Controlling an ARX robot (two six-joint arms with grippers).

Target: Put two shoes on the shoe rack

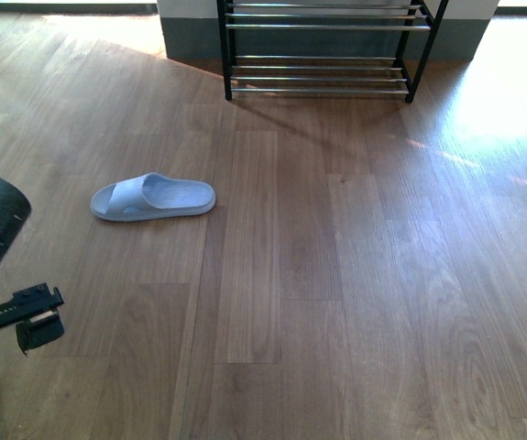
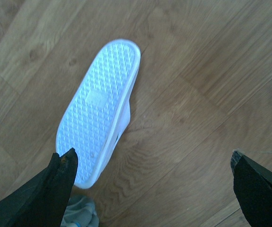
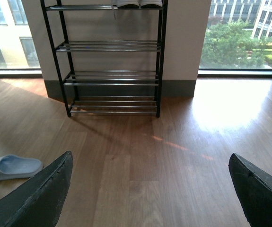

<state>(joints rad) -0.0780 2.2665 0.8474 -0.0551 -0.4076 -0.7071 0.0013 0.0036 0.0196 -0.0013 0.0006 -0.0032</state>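
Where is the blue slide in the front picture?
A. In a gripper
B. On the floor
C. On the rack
B: the slide lies flat on the wood floor, well apart from the rack, and nothing is holding it.

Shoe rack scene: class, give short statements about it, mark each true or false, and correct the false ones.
1. The shoe rack stands against the wall. True.
2. The blue slide sandal sits on the rack. False: it lies on the floor, apart from it.
3. The left gripper is shut. False: its jaws stand open, holding nothing.
4. The upturned sandal shows its tread sole. True.
5. The right gripper is open. True.
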